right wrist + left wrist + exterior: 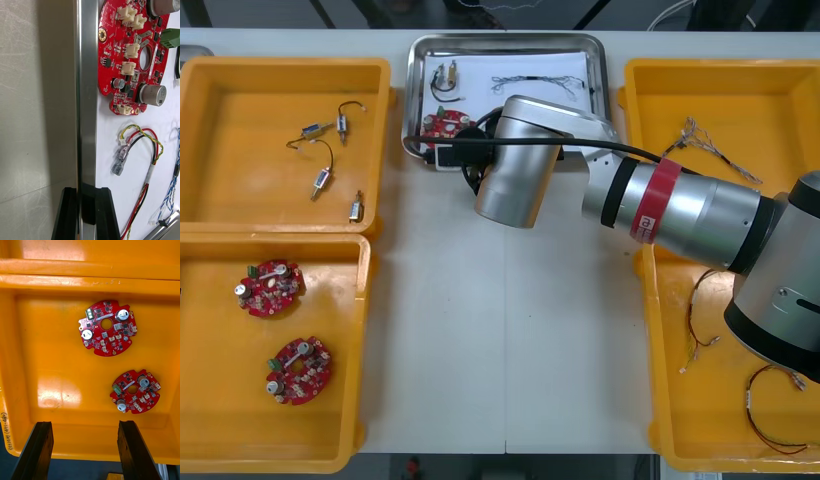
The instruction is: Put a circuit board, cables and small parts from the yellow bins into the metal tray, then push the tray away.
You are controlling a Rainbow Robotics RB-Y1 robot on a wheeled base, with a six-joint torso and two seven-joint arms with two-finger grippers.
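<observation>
Metal tray (87, 112): shiny straight rim | right gripper (86, 193) letting go of it

**Right arm stretched to the far middle, left arm parked**

The right arm (680, 205) comes in from the near right and reaches across the table toward the far middle. Its silver forearm, with a red band, lies nearly level. The wrist (515, 165) bends down and to the left at the end of the reach, and a black cable runs along its top. The right gripper (86, 189) points along the near-left rim of the metal tray (86, 93). Its two black fingers (69, 210) sit one on each side of that rim, close together and opening to release it.

The left gripper (85, 423) waits at the near left of the table, facing down. Its fingers (41, 450) stand wide apart with nothing between them.
</observation>
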